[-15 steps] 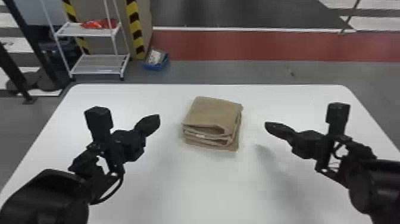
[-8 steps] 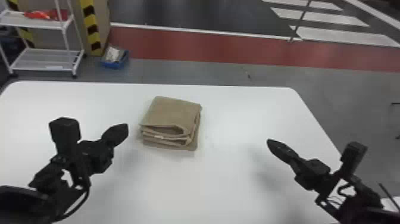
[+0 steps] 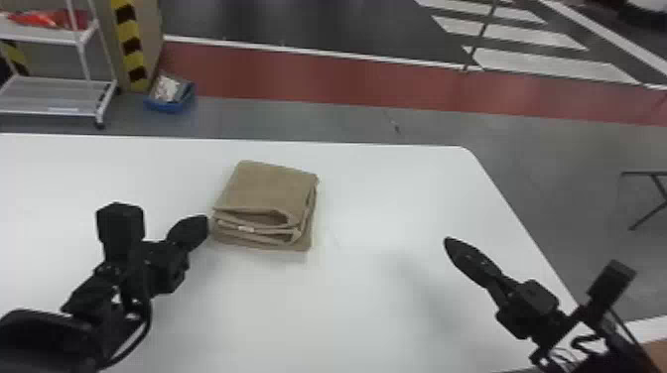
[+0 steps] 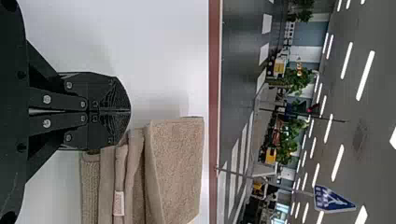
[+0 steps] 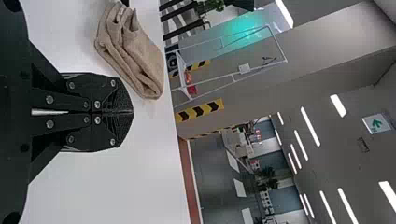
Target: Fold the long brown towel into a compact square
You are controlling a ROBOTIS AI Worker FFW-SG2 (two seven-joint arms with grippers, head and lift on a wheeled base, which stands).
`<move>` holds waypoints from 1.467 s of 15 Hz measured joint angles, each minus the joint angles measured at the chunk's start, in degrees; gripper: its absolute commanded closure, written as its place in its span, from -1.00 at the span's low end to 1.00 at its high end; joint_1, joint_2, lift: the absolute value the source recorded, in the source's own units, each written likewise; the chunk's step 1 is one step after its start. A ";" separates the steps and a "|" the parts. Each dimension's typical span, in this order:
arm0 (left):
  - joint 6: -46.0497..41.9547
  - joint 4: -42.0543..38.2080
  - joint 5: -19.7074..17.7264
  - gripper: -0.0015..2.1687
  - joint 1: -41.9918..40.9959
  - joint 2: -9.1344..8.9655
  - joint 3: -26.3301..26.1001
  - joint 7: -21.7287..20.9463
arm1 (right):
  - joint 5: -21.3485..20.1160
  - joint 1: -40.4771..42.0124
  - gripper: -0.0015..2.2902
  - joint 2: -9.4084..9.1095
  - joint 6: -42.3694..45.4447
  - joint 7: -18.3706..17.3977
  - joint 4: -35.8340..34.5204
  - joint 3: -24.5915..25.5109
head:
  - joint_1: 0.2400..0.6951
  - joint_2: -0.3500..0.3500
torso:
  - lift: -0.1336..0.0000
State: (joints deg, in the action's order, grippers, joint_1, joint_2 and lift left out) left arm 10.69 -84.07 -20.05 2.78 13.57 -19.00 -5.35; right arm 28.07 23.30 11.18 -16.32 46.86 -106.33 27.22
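Note:
The brown towel [image 3: 268, 191] lies folded into a thick, roughly square stack on the white table, its layered folds facing the robot. Just left of it in the head view is my left gripper [image 3: 201, 225], shut and holding nothing. My right gripper [image 3: 451, 245] is well to the towel's right, above the table. In the left wrist view, the left gripper [image 4: 128, 111] has its fingertips together, beside the towel [image 4: 175, 163] with its small white label. The right wrist view has the right gripper [image 5: 130, 112] with closed fingertips and the towel [image 5: 135, 51] farther off.
The white table [image 3: 377, 198] has its far right corner beyond the right gripper. On the floor behind stand a white rack [image 3: 59, 94] and a blue bin [image 3: 171, 101] at the left. A dark metal leg stands off to the right.
The head view has swung, shifting the scene. My left gripper is now closer to the towel's left side, while the right one stands farther from it. The towel keeps its folded shape.

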 measured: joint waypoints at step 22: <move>1.77 -21.26 -3.17 0.98 -14.27 3.53 8.88 0.70 | -10.53 -26.38 0.76 -0.78 3.72 -19.22 14.00 -30.44 | 1.00 0.01 | -0.86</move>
State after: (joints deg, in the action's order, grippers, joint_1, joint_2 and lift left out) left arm 12.46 -105.34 -23.22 -11.49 17.09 -10.12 -4.66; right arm 17.55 -3.08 10.40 -12.60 27.64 -92.33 -3.23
